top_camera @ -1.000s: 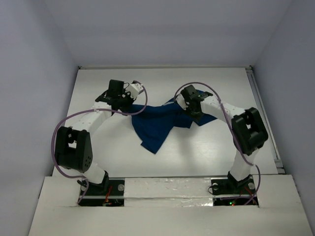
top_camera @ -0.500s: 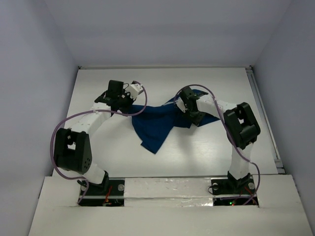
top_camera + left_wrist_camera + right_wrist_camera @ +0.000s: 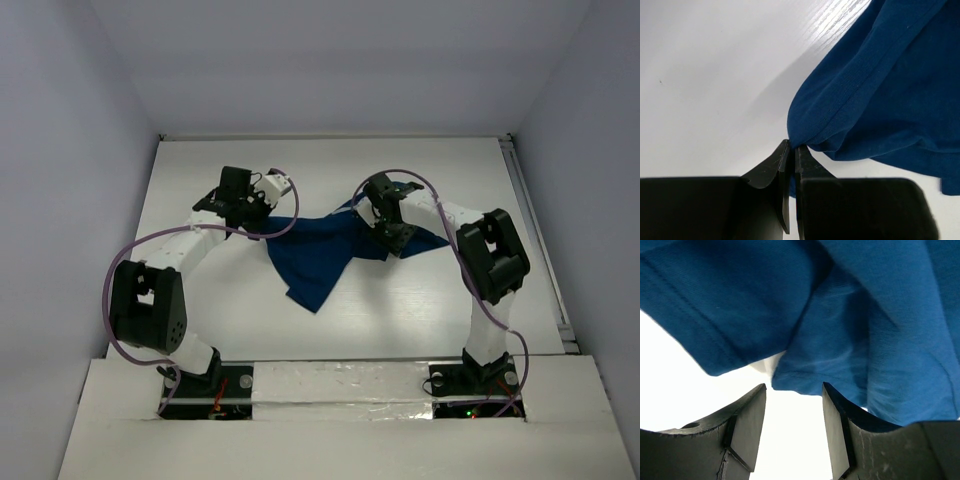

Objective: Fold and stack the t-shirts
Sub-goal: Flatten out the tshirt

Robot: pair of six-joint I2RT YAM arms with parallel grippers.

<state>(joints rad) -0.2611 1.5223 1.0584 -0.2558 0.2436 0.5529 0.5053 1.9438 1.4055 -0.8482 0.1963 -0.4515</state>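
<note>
Left wrist: tool [image 3: 792, 148] tight on t-shirt [image 3: 880, 90]

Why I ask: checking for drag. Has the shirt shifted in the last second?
No. The shirt keeps its near corner equally far from the table's front edge.

Evenly, brightly lit from overhead, cool in tone; soft shadow under the t-shirt [image 3: 880, 90] on the table [image 3: 705, 75], glare streak beside it (woodgrain showing); blown-out white in the right wrist view
</note>
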